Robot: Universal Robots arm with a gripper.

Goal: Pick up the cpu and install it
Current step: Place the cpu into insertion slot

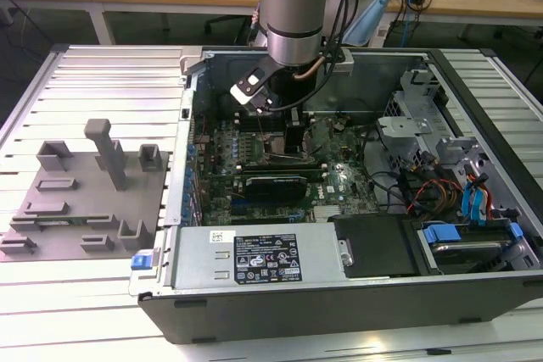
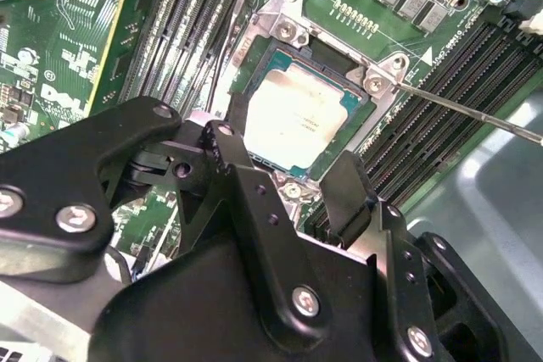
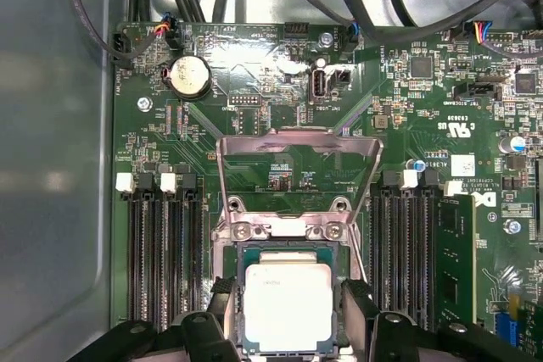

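Straddling the cpu [image 3: 287,311], the claw [image 3: 288,292] is seen in both wrist views set low over the processor socket, its black body on either side of the chip [image 2: 299,112]. The claw [image 2: 293,136] is not clenched on the cpu but is held partly open around it.

The cpu is seen lying flat inside the socket frame [image 3: 280,229], silvery top upward, with a thin green edge showing round it. The frame's load plate [image 3: 297,146] is hinged up and open, so the chip is left uncovered. A thin metal lever [image 2: 475,113] is seen stretching away from one corner of the frame [image 2: 288,27]. Dark memory slots [image 3: 161,243] are ranged on both sides of the socket, and a round coin battery [image 3: 188,76] is mounted on the green motherboard [image 3: 424,125] beyond the load plate.

In the exterior view, the arm [image 1: 293,6] is lowered into an open computer case [image 1: 339,315] that is laid on its side. A grey power supply [image 1: 254,256] is fitted along the near wall. A grey fixture plate [image 1: 85,201] with upright posts is placed on the ribbed metal bench [image 1: 93,74] at the exterior view's left, well apart from the claw.
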